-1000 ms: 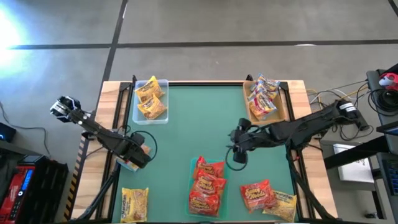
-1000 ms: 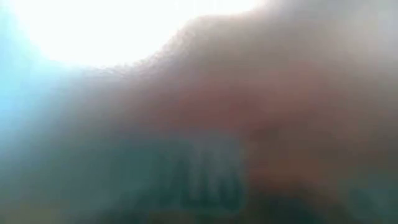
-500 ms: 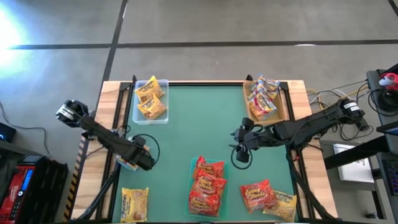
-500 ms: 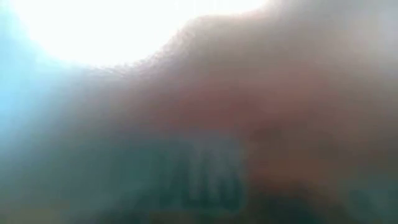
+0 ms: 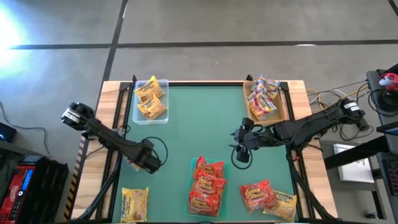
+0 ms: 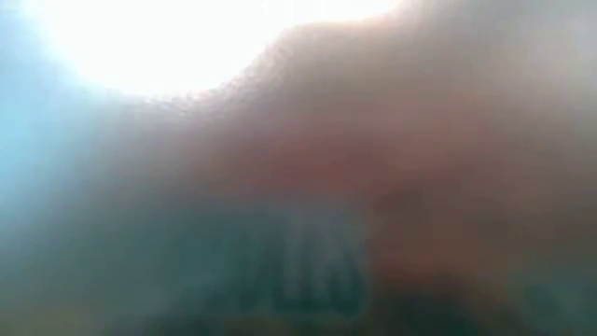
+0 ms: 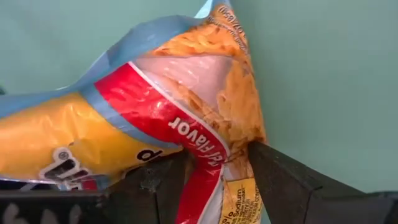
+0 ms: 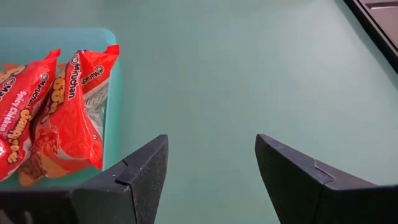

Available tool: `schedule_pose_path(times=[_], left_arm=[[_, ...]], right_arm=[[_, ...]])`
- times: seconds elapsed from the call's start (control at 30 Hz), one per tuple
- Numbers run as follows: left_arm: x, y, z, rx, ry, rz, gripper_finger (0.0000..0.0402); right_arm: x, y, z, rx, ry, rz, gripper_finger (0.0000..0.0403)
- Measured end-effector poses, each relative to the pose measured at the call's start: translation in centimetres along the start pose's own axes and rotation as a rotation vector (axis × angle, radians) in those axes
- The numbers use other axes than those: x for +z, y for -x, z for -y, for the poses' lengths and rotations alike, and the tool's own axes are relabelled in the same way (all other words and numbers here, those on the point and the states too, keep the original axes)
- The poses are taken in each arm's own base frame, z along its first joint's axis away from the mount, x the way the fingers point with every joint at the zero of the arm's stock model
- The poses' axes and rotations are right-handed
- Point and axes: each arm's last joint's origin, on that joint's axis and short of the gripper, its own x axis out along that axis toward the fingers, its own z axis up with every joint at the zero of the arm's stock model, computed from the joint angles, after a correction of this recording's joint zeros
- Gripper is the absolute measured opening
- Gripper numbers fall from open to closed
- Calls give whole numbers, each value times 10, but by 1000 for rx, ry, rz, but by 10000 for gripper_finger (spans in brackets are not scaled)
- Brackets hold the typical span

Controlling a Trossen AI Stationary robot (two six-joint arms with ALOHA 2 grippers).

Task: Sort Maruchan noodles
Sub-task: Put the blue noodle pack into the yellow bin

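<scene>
From above, we see the left hand [image 5: 148,163] at the lower left of the green tabletop [image 5: 199,124]. It has slid inward from the tabletop's left edge over the last second, carrying its load. The right hand [image 5: 241,155] sits right of centre, barely shifted. Yellow packets [image 5: 150,98] fill the clear tray at upper left, pink-labelled packets [image 5: 262,96] the brown tray at upper right, red packets [image 5: 207,185] the tray at bottom centre.

The low view shows us only blur.

In the left wrist view, the left hand is clamped on a pale yellow packet [image 7: 155,118] with a red band. We judge it is in transit to a tray.

In the right wrist view, the right hand's fingers [image 8: 143,171] stand apart and empty beside the red packets.
</scene>
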Motion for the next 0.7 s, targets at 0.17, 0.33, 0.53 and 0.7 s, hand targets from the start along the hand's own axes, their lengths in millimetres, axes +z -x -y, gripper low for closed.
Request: schedule_pose_path(times=[0.17, 0.33, 0.53, 0.7], left_arm=[[12, 14, 15, -92, -76, 126, 166], [30, 30, 33, -240, -187, 250, 166], [43, 58, 44, -277, -321, 399, 166], [39, 77, 35, -201, -201, 300, 166]], right_arm=[[0, 0, 0, 0, 0, 0, 231], [0, 0, 0, -1, 0, -2, 231], [0, 0, 0, 0, -12, -2, 231], [0, 0, 0, 0, -12, -2, 231]])
